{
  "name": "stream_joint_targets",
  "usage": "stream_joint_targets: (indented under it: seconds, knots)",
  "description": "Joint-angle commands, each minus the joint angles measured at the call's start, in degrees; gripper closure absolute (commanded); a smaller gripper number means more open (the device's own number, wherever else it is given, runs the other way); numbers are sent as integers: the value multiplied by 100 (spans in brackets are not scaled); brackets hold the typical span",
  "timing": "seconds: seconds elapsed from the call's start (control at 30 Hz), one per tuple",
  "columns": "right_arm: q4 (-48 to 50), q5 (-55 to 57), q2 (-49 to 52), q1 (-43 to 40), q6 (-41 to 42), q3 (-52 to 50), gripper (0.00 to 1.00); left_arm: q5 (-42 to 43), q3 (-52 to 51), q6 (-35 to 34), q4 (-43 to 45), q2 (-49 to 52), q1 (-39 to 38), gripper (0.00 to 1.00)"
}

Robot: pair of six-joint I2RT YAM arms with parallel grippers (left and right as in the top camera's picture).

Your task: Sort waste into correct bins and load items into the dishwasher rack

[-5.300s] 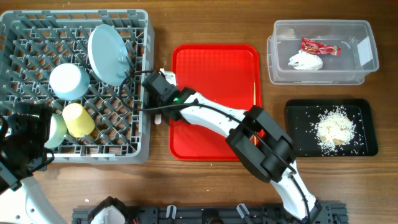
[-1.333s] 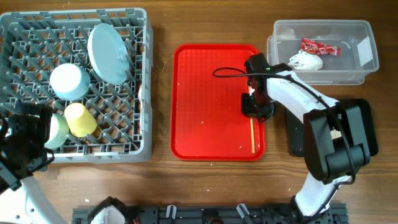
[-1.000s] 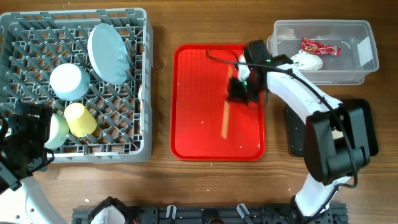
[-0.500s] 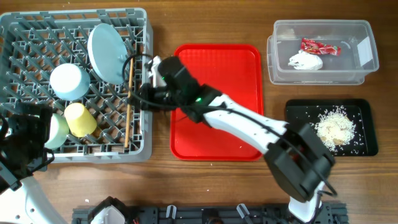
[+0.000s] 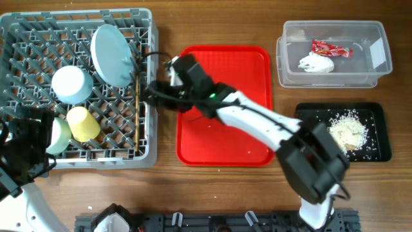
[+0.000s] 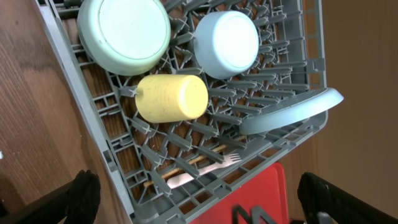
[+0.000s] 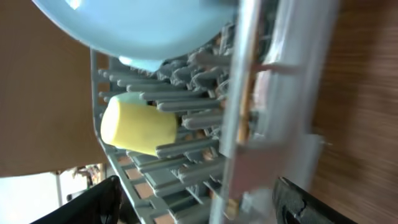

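Now we see right gripper (image 7: 196, 198) spread, empty, beside chopsticks (image 5: 137, 98) at dishwasher rack's (image 5: 96, 156) three o'clock side; left gripper (image 6: 200, 198) spread, empty.

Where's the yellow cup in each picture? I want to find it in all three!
Overhead: the yellow cup is at the lower left, inside the grey rack.
Left wrist: the yellow cup is just left of the middle, lying on its side.
Right wrist: the yellow cup is left of centre, among the pegs.
Shared landmark: the pale-blue plate in the same rack.

plate (image 5: 111, 55) blocks rack (image 5: 77, 161) corner, red tray (image 5: 244, 64) open
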Motion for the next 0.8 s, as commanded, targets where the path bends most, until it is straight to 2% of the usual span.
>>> stream_joint_targets:
  seconds: [0.0, 0.1, 0.2, 0.3, 0.37, 0.5, 0.57, 0.77]
  knots:
    - [-619, 79, -1263, -597, -822, 44, 21, 44, 4, -13, 17, -4, 22, 0]
    - [-2308, 896, -2555, -1279, -1554, 42, 17, 44, 4, -13, 17, -4, 22, 0]
    - [-3943, 2017, -3475, -1770, -1626, 42, 14, 44, 4, -13, 17, -4, 22, 0]
    - [-5180, 3001, -4085, -1891, -1633, 39, 5, 44, 4, -13, 17, -4, 22, 0]
    - [-5783, 3300, -4317, -1891, -1628, 39, 0, 44, 4, -13, 17, -4, 22, 0]
    - [-6994, 3060, -4395, -1891, -1228, 35, 0, 44, 4, -13, 17, -4, 22, 0]
    - [-7359, 2852, -4376, -1891, -1228, 35, 0, 44, 4, -13, 17, -4, 22, 0]
    - [-7320, 2848, -4376, -1891, -1231, 35, 0, 44, 4, -13, 17, -4, 22, 0]
